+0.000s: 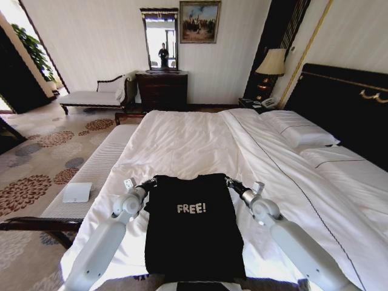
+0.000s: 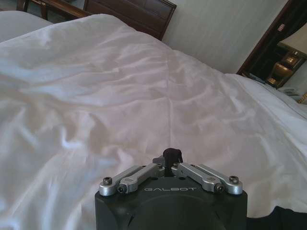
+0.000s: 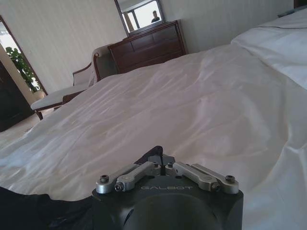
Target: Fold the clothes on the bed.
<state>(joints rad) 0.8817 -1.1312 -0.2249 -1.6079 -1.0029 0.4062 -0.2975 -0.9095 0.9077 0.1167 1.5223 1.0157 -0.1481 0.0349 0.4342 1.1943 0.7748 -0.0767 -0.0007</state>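
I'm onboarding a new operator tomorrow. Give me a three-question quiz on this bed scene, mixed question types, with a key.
1. True or false: the T-shirt hangs over the headboard.
2. Multiple choice: where are the left gripper and right gripper? A) both at the shirt's far corners, one on each side B) both on the pillow C) both parked beside the lamp
3. Fill in: the white lettering on the shirt reads ____.

Key
1. False: it lies flat on the bed, at the near end.
2. A
3. FREE!
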